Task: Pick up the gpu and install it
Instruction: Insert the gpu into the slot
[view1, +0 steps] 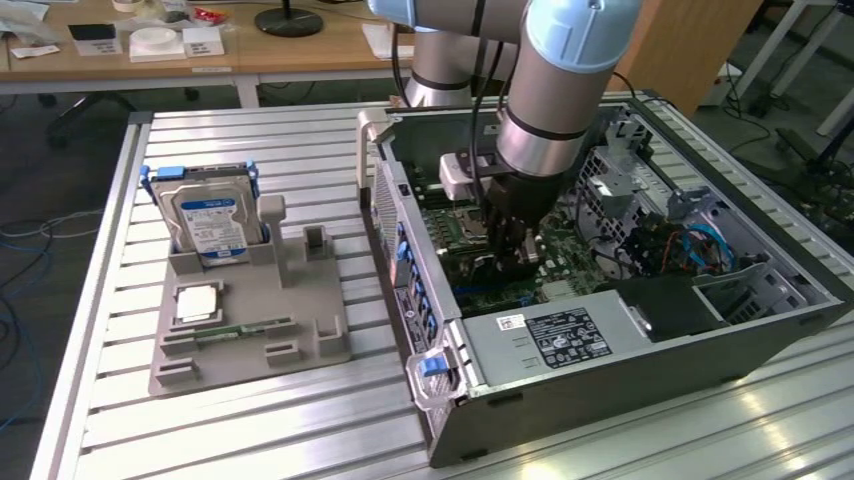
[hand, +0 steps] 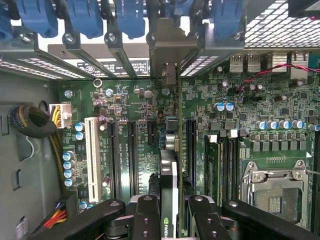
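Gripper (hand: 170, 212) is reaching inside the open computer case (view1: 641, 375), jaws clamping the gpu (hand: 169, 180) edge-on, card standing upright over the motherboard (hand: 135, 115) slots, bracket toward twelve o'clock.

From my station I log: ribbed aluminium desk (view1: 307, 150), slatted, pale grey, catching bright glare at the near edge. Far side, on the exterior view's left: a wooden table (view1: 280, 52) carrying small white boxes (view1: 154, 42) and a round black stand base (view1: 288, 22). Beneath it, grey floor (view1: 54, 160) with loose cables (view1: 30, 232). Far right in the exterior view: a brown wooden panel (view1: 681, 45) and white metal frame legs (view1: 801, 50). Lighting even, overhead.
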